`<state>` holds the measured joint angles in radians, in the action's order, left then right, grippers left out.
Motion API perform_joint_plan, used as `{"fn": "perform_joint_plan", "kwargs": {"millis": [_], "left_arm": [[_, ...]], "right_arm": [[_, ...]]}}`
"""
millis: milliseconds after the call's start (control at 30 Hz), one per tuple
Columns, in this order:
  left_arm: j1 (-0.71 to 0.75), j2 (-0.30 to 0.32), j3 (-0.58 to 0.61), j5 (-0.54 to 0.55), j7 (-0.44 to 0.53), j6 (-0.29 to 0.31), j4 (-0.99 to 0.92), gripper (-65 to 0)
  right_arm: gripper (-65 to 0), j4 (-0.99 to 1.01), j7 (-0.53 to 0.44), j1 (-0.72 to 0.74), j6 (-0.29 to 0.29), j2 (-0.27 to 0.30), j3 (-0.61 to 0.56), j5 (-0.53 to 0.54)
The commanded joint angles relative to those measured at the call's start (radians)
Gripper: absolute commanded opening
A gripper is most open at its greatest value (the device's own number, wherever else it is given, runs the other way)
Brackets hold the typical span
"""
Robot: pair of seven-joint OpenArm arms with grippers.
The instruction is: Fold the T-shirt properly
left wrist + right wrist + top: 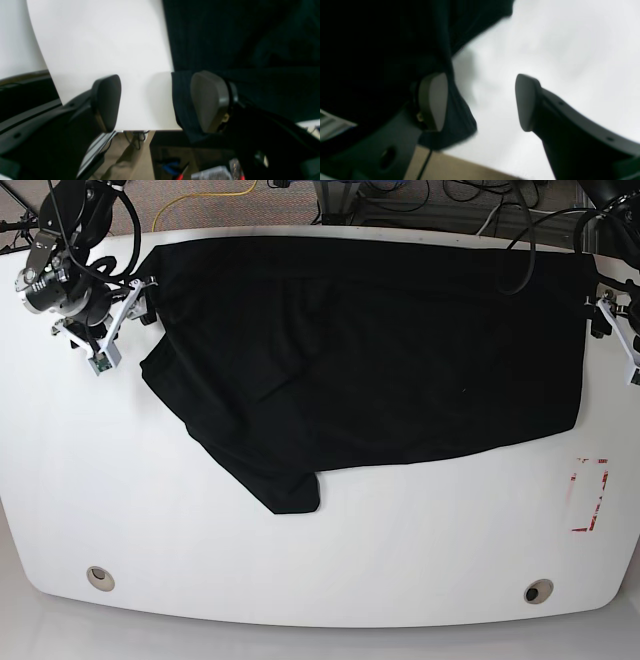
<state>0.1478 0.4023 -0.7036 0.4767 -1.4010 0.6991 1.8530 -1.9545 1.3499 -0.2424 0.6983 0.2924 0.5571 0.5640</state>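
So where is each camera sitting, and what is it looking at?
Base view: high above the white table, looking down on the whole black T-shirt; both arms show at the far corners.
Left wrist view: on the left arm, looking past the open left gripper at the shirt's edge.
Right wrist view: on the right arm, looking past the open right gripper at another edge.
All three share the shirt and table.

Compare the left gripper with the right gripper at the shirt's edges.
The left gripper is at the T-shirt's straight side edge; the right gripper is at a bunched, drooping corner. The left wrist view is sharp, the right blurred. In both, the jaws are open with one finger over the cloth.
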Motion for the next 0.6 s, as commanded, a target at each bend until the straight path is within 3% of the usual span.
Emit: {"fn": "perform_joint_plan", "kwargs": {"millis": [0,333,567], "left_arm": [[-0.044,-0.001,-0.012,0.023,0.022,-0.001,0.014,-21.1],[-0.115,-0.023,-0.034,0.023,0.025,-0.001,0.01,-21.1],[-0.133,-0.024,-0.04,0.009,0.047,-0.001,-0.059,-21.1]], "right_arm": [[-24.4,-0.016,-0.013,0.036,0.0,0.003,0.004,0.015],[-24.4,-0.013,-0.013,0.081,0.0,0.0,-0.001,0.021],[-24.4,0.033,-0.04,0.176,0.0,-0.058,-0.007,-0.015]]}}
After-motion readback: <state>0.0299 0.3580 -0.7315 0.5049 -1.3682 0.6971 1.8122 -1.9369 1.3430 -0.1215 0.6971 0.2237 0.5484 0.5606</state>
